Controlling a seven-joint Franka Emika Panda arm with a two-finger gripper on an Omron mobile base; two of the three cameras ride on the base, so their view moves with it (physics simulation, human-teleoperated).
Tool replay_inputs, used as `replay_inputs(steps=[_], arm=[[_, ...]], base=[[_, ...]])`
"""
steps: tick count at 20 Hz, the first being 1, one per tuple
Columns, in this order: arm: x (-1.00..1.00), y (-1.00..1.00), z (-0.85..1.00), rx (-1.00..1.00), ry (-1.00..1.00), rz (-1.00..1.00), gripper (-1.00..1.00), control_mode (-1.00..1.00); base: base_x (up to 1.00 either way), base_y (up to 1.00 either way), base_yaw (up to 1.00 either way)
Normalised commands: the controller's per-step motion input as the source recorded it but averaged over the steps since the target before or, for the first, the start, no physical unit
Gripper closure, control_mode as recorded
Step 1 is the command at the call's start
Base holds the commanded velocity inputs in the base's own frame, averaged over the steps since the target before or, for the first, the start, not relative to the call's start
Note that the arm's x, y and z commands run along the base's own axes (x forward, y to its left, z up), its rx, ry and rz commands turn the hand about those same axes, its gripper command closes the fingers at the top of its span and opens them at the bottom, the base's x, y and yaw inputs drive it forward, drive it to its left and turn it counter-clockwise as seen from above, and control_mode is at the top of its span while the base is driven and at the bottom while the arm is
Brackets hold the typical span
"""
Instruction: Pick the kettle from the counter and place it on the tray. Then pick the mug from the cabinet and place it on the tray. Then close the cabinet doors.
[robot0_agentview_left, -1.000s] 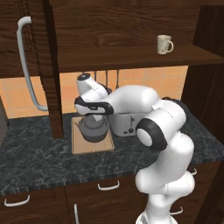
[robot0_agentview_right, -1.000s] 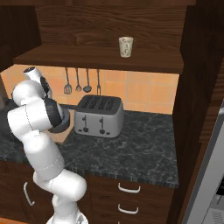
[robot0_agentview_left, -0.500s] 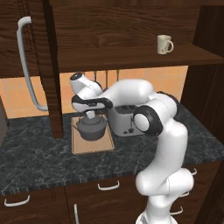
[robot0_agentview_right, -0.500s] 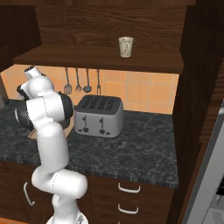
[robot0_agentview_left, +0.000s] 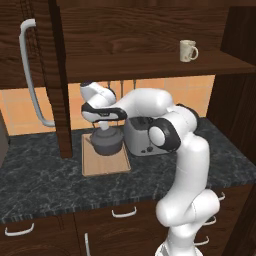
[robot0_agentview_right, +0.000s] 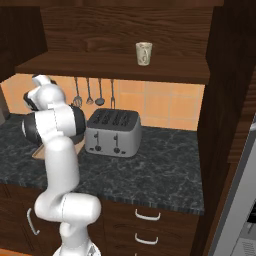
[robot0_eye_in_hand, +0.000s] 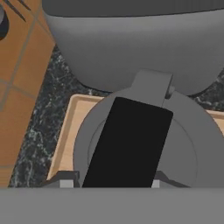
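Observation:
The dark grey kettle (robot0_agentview_left: 106, 143) sits on the light wooden tray (robot0_agentview_left: 106, 162), on the counter (robot0_agentview_left: 50, 185) just left of the toaster. My gripper (robot0_agentview_left: 104, 125) hangs straight above it, shut on the arched black handle. In the hand view the gripper (robot0_eye_in_hand: 111, 181) straddles that handle, a fingertip (robot0_eye_in_hand: 65, 180) pressed against each side, with the kettle's lid (robot0_eye_in_hand: 183, 144) and the tray's rim (robot0_eye_in_hand: 70, 127) below. The cream mug (robot0_agentview_left: 187, 50) stands on the open cabinet's shelf (robot0_agentview_left: 150, 65), high to the right; the right base view has the mug (robot0_agentview_right: 143, 53) too.
A silver toaster (robot0_agentview_left: 137, 137) stands right beside the tray, close to the kettle. The cabinet door (robot0_agentview_left: 30, 65) with its long bar handle hangs open at the left. Utensils (robot0_agentview_right: 90, 92) hang on the tiled wall. Drawers run below the counter.
The fingers have closed in on the kettle's handle. The arm's elbow has lifted and swung a little. The kettle has moved toward the back of the tray.

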Motion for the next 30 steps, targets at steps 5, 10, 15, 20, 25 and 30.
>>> replay_inputs(steps=[5,10,15,20,25,30], arm=[[0.02,0.0,-0.02,0.0,-0.09,-0.11,1.0,-1.0],[-0.03,0.15,-0.25,0.0,-0.05,-0.07,-1.0,-1.0],[-0.26,0.1,-0.51,0.0,-0.1,-0.01,-1.0,-1.0],[-0.32,0.02,-0.31,0.0,-0.23,-0.01,-1.0,-1.0],[-0.46,0.0,-0.03,0.02,-0.35,-0.02,-1.0,-1.0],[-0.74,0.03,0.0,0.02,-0.46,-0.02,-1.0,-1.0]], base=[[0.0,0.0,0.0],[0.0,0.0,0.0],[0.0,0.0,0.0],[0.0,0.0,0.0],[0.0,0.0,0.0],[0.0,0.0,0.0]])
